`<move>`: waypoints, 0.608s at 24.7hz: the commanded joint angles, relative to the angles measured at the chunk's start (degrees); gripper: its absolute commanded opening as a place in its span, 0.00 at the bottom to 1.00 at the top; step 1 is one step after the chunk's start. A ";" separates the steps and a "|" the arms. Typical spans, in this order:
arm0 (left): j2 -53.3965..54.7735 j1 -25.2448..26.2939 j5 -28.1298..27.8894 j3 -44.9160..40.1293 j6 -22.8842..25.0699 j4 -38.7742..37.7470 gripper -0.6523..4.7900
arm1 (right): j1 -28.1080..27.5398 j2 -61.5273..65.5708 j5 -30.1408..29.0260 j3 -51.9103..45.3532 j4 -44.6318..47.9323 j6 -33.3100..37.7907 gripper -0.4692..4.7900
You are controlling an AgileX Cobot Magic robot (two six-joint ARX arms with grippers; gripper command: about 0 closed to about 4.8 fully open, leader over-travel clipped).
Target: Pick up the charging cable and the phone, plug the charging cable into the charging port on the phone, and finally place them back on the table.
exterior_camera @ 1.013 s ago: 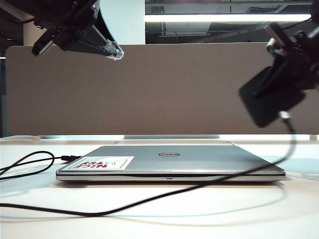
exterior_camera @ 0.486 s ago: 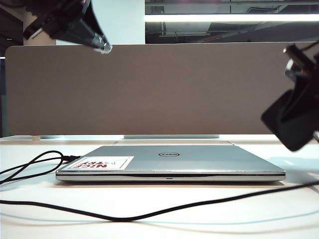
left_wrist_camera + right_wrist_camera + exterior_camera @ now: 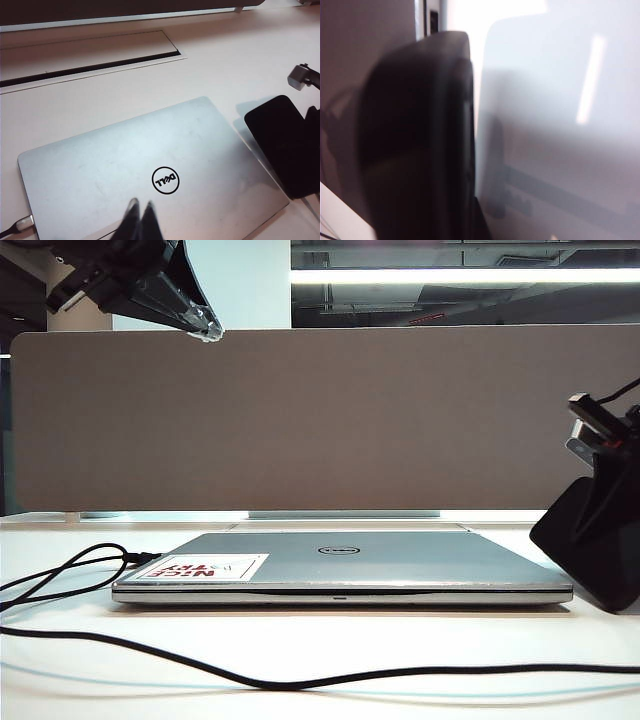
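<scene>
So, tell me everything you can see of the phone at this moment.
The phone is a flat, glossy black slab with rounded corners, its screen dark. It hangs tilted at the right edge of the exterior view, low over the white table beside the closed silver Dell laptop. The right gripper is shut on its upper part. The left wrist view shows it next to the laptop's corner. The right wrist view shows a blurred dark gripper finger beside a pale, glossy surface. Whether the charging cable is plugged in cannot be seen.

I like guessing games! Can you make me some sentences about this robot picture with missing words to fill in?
The right gripper holds the black ____.
The silver laptop has its lid ____.
The charging cable lies on the white ____.
The left gripper, up high, holds ____.

Missing words: phone; closed; table; nothing
</scene>
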 commanded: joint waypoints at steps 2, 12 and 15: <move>-0.22 -0.04 0.00 0.11 0.24 0.17 0.11 | 0.09 1.07 0.04 2.93 0.74 -1.09 0.08; -0.22 -0.04 0.00 0.11 0.26 0.17 0.11 | 0.77 4.37 1.95 4.98 -0.57 -2.56 0.35; -0.22 -0.04 0.00 0.11 0.26 0.17 0.11 | 0.72 4.24 4.20 7.04 -2.32 -3.04 0.39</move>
